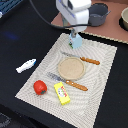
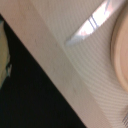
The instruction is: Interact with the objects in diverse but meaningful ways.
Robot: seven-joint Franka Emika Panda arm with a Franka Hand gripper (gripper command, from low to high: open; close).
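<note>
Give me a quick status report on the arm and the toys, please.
Gripper low over light-blue carton, jaw state unclear. Tomato, yellow box on mat; fish off it. Nothing blocking.

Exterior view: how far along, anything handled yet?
Nothing looks clearly done: white fish lies off the mat, red tomato and yellow box sit on the placemat. In hand: the gripper hovers at the light-blue carton; jaws hidden, grasp unclear. Left: every toy.

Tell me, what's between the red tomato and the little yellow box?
Nothing: only bare placemat shows between the red tomato and the yellow box, seen in the exterior view.
</note>
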